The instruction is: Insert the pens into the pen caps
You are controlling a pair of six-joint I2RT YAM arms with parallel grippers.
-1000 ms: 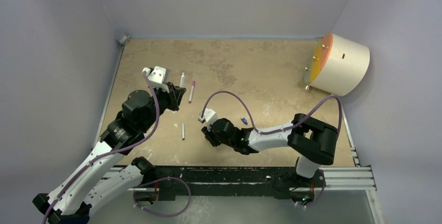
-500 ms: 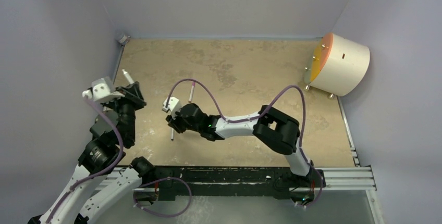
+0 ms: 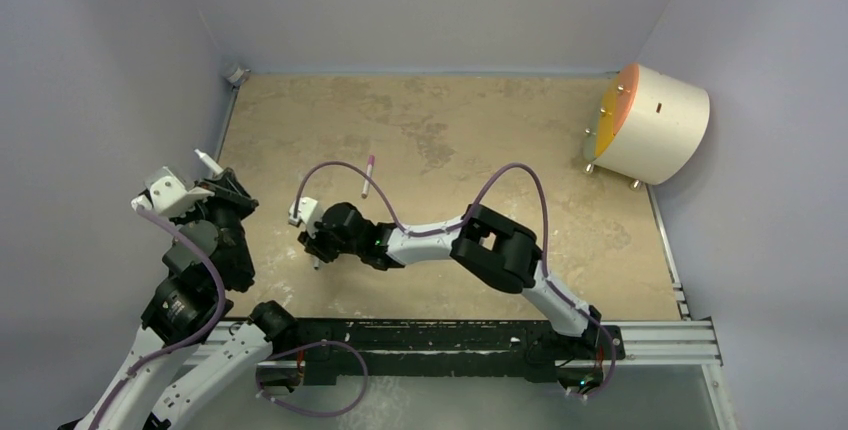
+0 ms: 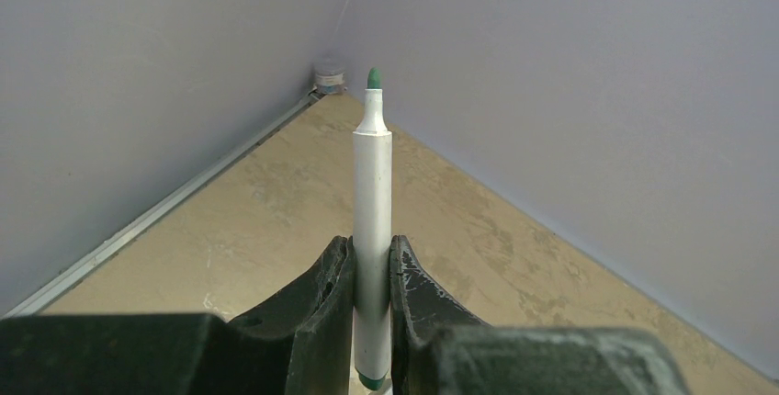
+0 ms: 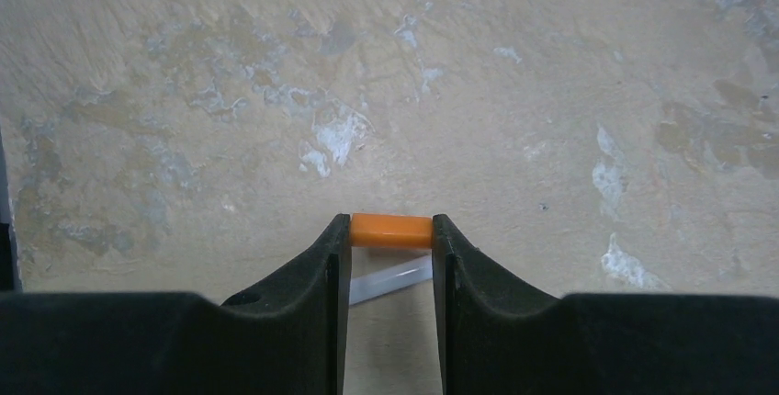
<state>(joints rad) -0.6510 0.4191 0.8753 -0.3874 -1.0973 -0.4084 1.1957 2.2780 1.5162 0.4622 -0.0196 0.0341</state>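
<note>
Orange cap (image 5: pixel 390 231) pinched in right gripper (image 5: pixel 390 241); white pen (image 5: pixel 393 280) just below it, contact unclear. Left gripper (image 4: pixel 371 262) clamps green-tipped pen (image 4: pixel 372 174), tip outward.

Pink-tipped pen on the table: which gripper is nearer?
Right. The right gripper sits near-left of the pink-tipped pen; the left gripper is farther off to its left.

Overhead from near edge, left wrist aimed at far corner (image 4: pixel 321 92), right wrist close above table (image 5: pixel 551 92), shared by all.
</note>
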